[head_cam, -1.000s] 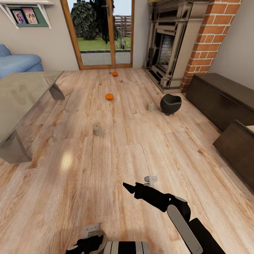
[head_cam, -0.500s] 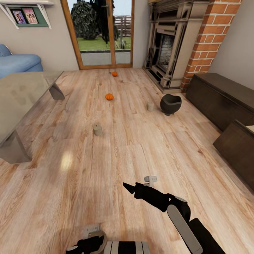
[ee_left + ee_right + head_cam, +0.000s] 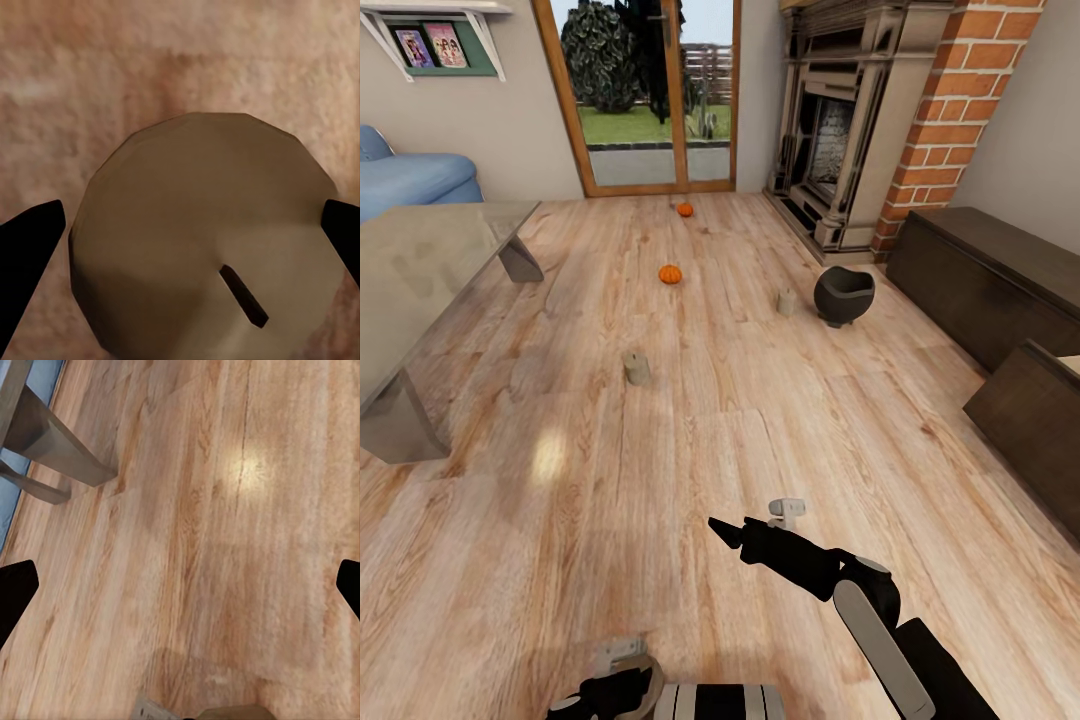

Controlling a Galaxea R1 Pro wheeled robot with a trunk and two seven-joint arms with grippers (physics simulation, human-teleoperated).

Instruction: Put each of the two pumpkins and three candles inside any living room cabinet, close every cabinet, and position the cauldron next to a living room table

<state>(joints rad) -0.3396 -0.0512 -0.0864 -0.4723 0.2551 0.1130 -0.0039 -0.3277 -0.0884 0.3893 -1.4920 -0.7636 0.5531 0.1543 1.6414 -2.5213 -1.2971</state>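
Two orange pumpkins lie on the wood floor, one mid-room and one near the glass door. A candle stands left of centre and a second candle stands beside the black cauldron. The third candle sits wick up between my left gripper's fingers, which press its sides. My left gripper is low by my trunk. My right gripper hangs open over bare floor. The dark cabinet runs along the right wall.
A grey-topped table stands at the left, with a blue sofa behind it. The fireplace and a brick column are at the back right. A dark cabinet front juts out at the right edge.
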